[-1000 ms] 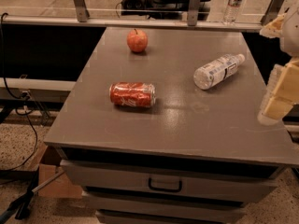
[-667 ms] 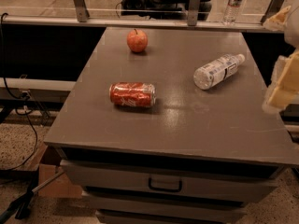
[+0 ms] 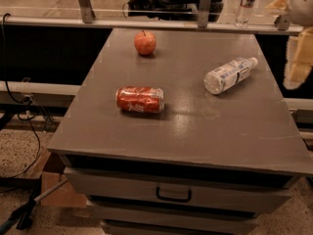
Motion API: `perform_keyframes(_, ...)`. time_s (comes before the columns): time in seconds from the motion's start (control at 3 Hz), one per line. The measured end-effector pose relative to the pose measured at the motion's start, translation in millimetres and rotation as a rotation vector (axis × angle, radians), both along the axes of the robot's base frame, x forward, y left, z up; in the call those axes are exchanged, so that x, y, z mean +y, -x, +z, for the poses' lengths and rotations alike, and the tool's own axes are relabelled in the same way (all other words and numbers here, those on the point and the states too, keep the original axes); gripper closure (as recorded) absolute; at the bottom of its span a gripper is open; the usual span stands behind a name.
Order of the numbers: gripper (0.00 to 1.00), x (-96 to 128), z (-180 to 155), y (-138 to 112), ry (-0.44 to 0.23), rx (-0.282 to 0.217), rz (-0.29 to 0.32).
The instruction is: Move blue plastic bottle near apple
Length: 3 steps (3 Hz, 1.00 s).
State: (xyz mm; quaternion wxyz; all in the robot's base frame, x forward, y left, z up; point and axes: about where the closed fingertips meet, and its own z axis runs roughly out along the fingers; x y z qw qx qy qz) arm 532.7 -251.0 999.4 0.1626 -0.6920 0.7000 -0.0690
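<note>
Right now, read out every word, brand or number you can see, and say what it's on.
Nothing reads clearly.
Blue plastic bottle: blue print on white label, too blurred to read.
Red soda can: pale markings, too blurred.
Upright clear bottle at the back: label too small.
Gripper, at the view's right edge: no text visible.

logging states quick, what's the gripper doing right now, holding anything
Gripper: at the right edge of view, beside the table; open. The blue plastic bottle lies on the table, apart from it.
</note>
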Motion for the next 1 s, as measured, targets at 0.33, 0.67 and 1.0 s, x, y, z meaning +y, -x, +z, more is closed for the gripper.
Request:
perform_keyframes(0.33,0.00,13,-27,-46,0.081,0.045,0.249)
perform_keyframes(0.67,0.00,15,-28,-56,0.099,0.006,0.320)
perform_keyframes(1.0,0.00,16,-27,-57,0.099,0.001,0.320)
